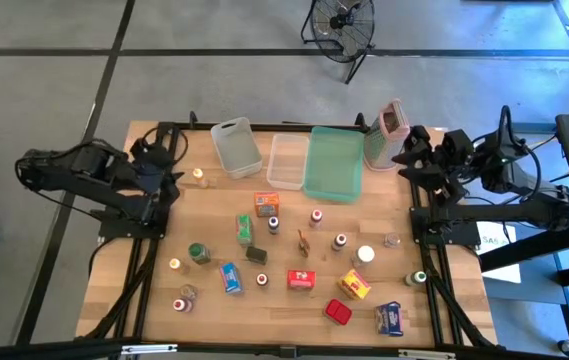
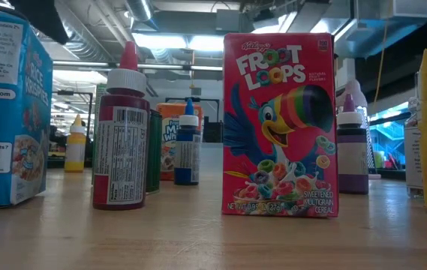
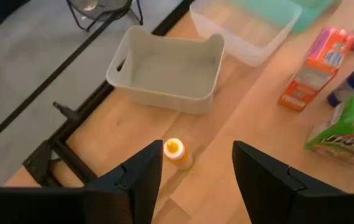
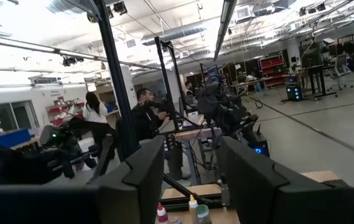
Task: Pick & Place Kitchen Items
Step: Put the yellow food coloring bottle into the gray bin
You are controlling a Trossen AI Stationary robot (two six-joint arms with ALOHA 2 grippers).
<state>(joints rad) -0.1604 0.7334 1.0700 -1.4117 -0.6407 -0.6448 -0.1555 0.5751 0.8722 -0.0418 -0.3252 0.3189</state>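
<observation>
bare wood around yellow-capped bottle (image 1: 200,177); white bin (image 1: 236,147) near.

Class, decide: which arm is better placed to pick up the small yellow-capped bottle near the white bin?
Probably the left. The open left hand points at the yellow-capped bottle, while the right hand faces out into the room.

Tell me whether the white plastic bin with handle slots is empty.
Empty: the white plastic bin shows only its bare floor in the left wrist view.

bright, even overhead light; the tabletop (image 1: 294,300) carries only faint, short shadows. ceiling lamps (image 2: 175,41) flare white in the low view, where the near cereal box (image 2: 281,124) is sharp and the room behind blurs. both wrist views are soft.
</observation>
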